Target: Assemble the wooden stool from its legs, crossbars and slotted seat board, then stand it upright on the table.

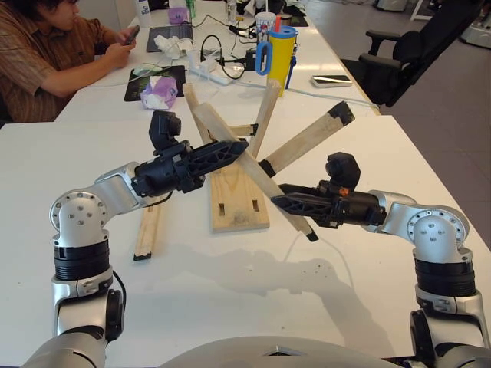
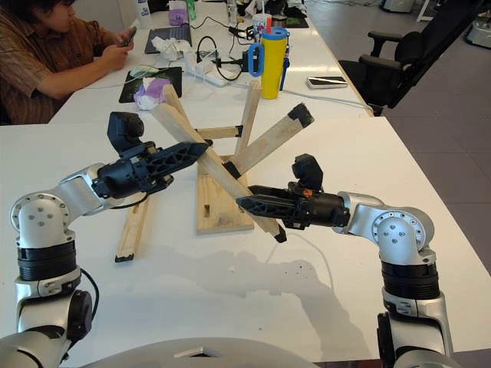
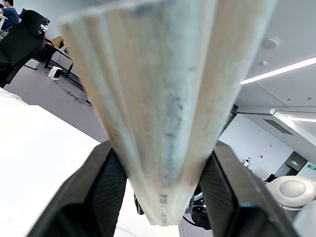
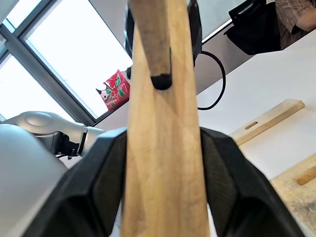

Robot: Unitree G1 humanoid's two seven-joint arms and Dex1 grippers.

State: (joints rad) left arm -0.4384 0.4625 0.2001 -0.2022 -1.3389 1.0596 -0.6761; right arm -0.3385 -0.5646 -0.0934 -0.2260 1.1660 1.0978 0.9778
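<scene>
A slotted seat board (image 1: 239, 205) lies flat mid-table. Over it a partly built frame of wooden legs fans upward: two upright legs with a short crossbar between them, and a bar with a black-capped end (image 1: 314, 138) leaning right. A long leg (image 1: 261, 180) slants down to the right over the board, ending in a black cap. My left gripper (image 1: 234, 149) is shut on its upper part, my right gripper (image 1: 278, 201) shut on its lower part. The wrist views show wood clamped between black fingers (image 3: 94, 197) and fingers (image 4: 106, 182).
A loose slotted wooden bar (image 1: 148, 228) lies on the table left of the board. Behind stand a yellow bottle (image 1: 281, 52), a phone (image 1: 331, 80), purple tissue (image 1: 159, 93) and cables. A person sits at the back left. An office chair (image 1: 406, 46) stands beyond the table's right edge.
</scene>
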